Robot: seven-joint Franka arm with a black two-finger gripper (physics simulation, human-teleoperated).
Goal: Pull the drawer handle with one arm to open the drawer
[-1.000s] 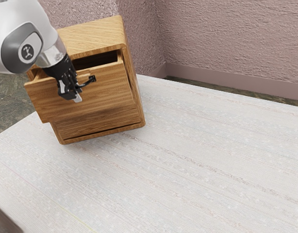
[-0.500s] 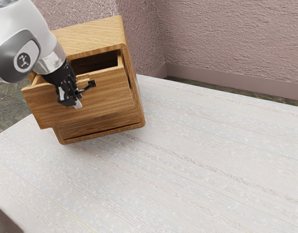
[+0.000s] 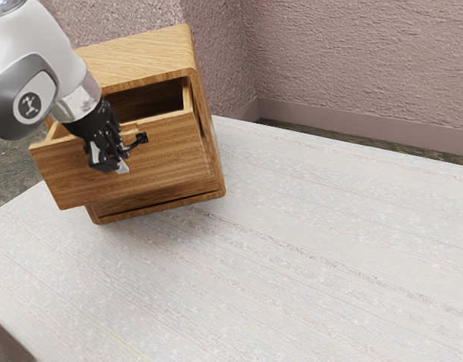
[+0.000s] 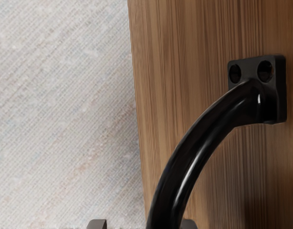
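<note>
Drawer (image 3: 164,154): sticks partway out of the wooden box (image 3: 152,53), upper left of the frame.
Gripper (image 3: 108,157): at the black handle (image 3: 138,140); its grip cannot be told.

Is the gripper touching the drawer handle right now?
Cannot tell. In the exterior view the gripper overlaps the drawer handle, black on black, so neither contact nor gap shows plainly. The wrist view shows the handle until it runs off the bottom edge.

Matt grained wood drawer (image 3: 164,158), glossy black handle (image 4: 199,143) — pale, rough-speckled table (image 3: 292,264).
</note>
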